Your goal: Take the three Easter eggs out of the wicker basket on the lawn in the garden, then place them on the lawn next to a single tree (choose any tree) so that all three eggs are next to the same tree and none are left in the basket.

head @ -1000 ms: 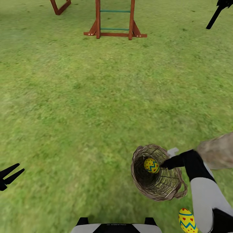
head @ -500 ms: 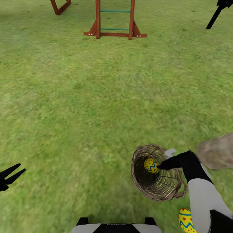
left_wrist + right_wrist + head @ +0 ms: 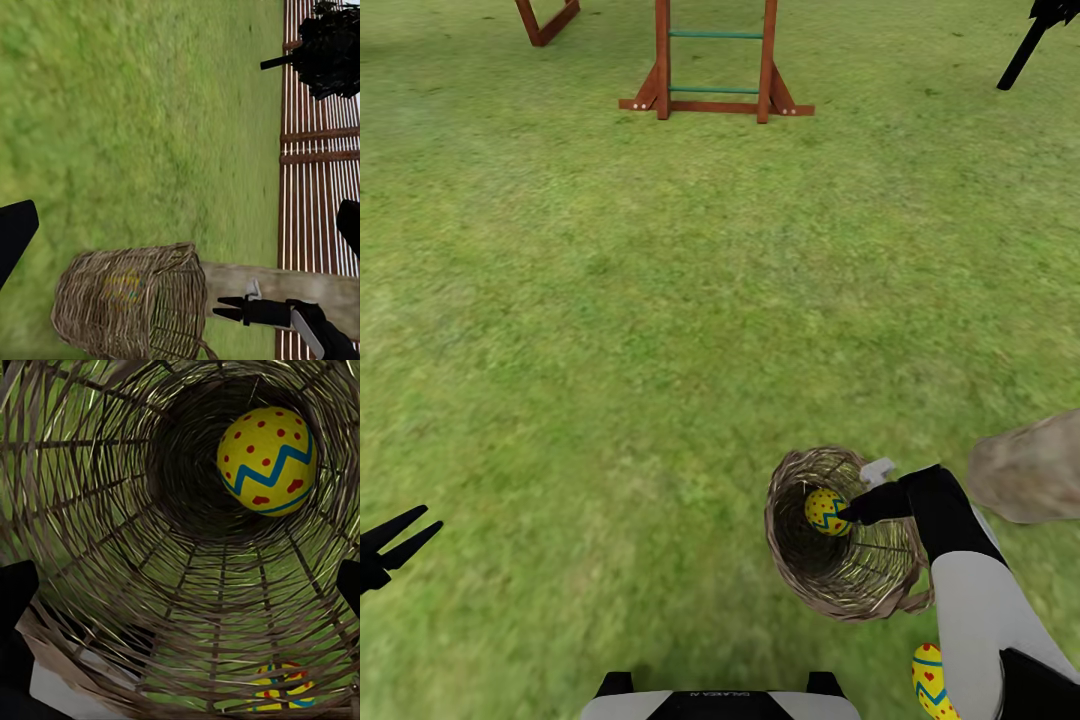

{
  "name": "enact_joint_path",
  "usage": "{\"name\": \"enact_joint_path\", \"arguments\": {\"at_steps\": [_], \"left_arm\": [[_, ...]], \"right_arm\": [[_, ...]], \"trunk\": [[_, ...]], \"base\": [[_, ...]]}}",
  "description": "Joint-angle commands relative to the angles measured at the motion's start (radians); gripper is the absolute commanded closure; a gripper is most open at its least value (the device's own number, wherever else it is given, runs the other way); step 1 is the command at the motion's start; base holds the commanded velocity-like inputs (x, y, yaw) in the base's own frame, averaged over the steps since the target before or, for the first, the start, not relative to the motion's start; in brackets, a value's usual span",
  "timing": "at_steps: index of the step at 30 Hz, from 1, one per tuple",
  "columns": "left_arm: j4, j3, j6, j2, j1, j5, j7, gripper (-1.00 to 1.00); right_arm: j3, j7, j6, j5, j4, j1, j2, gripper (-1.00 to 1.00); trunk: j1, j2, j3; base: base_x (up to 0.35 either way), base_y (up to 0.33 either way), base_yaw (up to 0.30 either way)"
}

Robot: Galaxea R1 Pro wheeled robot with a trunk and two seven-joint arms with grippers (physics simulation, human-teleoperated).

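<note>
A: Going from the left: the left tool (image 3: 398,540) hangs low over the lawn (image 3: 610,330) with its two fingers spread and nothing between them, well apart from the wicker basket (image 3: 790,560). It looks too far off to matter for the next move.

B: And the basket itself?

A: It stands upright on the grass, mouth facing up, so its long axis runs roughly in line with the right arm. One egg in the basket (image 3: 826,510) rests deep inside against the weave; the right wrist view shows it as a yellow egg (image 3: 266,461) with a blue zigzag and red dots, straight ahead down the basket's tunnel.

B: So the right tool (image 3: 857,514) is the nearer one.

A: By far. Its tips sit at the basket's mouth, well above the egg. Its finger edges frame the sides of the right wrist view, so it reads as spread, not pinching anything.

B: Anything further right?

A: A second egg (image 3: 930,682) lies on the grass just beside the basket, partly behind the right arm. A third egg is not clearly made out.
</note>
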Motion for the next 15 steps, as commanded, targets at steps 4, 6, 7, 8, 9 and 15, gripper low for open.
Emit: {"name": "enact_joint_path", "arguments": {"at_steps": [4, 6, 7, 8, 9, 15], "left_arm": [[0.002, 0.000, 0.011, 0.000, -0.001, -0.003, -0.005, -1.00], [0.004, 0.000, 0.011, 0.000, -0.001, -0.003, -0.005, -1.00], [0.005, 0.000, 0.010, 0.000, -0.001, -0.003, -0.005, -1.00], [0.007, -0.001, 0.010, 0.000, -0.001, -0.003, -0.005, -1.00], [0.008, -0.001, 0.010, 0.000, -0.001, -0.003, -0.005, -1.00], [0.010, -0.001, 0.010, -0.001, 0.000, -0.003, -0.005, -1.00]], "right_arm": [[-0.002, 0.007, 0.003, 0.006, -0.001, -0.001, 0.001, -1.00], [-0.002, 0.007, 0.003, 0.006, -0.002, -0.001, 0.000, -1.00], [-0.002, 0.007, 0.003, 0.006, -0.005, -0.001, 0.000, -1.00], [-0.002, 0.007, 0.003, 0.006, -0.013, -0.001, 0.000, -1.00], [-0.003, 0.007, 0.003, 0.006, -0.020, -0.001, 0.000, -1.00], [-0.004, 0.006, 0.002, 0.007, -0.062, -0.001, -0.001, -1.00]], "trunk": [[0.008, -0.014, -0.007], [0.015, -0.028, -0.013], [0.019, -0.035, -0.016], [0.023, -0.042, -0.019], [0.027, -0.049, -0.022], [0.042, -0.077, -0.035]], "base": [[0.000, 0.000, 0.000], [0.000, 0.000, 0.000], [0.000, 0.000, 0.000], [0.000, 0.000, 0.000], [0.000, 0.000, 0.000], [0.000, 0.000, 0.000]]}}
